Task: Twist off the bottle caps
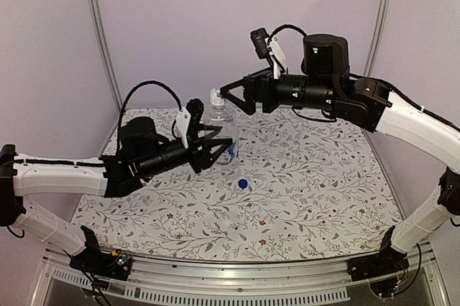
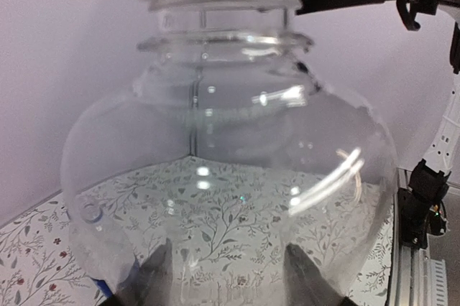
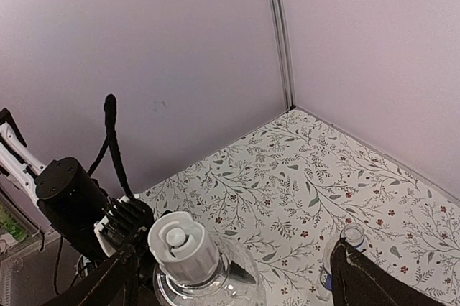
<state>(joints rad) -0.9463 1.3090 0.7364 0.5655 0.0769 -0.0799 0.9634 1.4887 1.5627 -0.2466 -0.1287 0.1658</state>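
A wholly clear bottle (image 1: 224, 128) is held upright in the air above the table, and its whitish ribbed cap (image 3: 183, 246) sits on the neck. My left gripper (image 1: 221, 145) is shut on the bottle's body; its dark fingers (image 2: 154, 277) show through the plastic. Level with the cap (image 1: 215, 98), my right gripper (image 1: 228, 98) is open, one finger (image 3: 359, 277) on each side and neither touching. A second bottle (image 3: 346, 243) with a blue label stands on the table with an open neck. A blue cap (image 1: 243, 184) lies loose on the cloth.
A floral cloth (image 1: 316, 177) covers the table. Pale walls with a metal corner post (image 3: 279, 40) close in the back. The left arm's black body and cable (image 3: 79, 198) sit just behind the held bottle.
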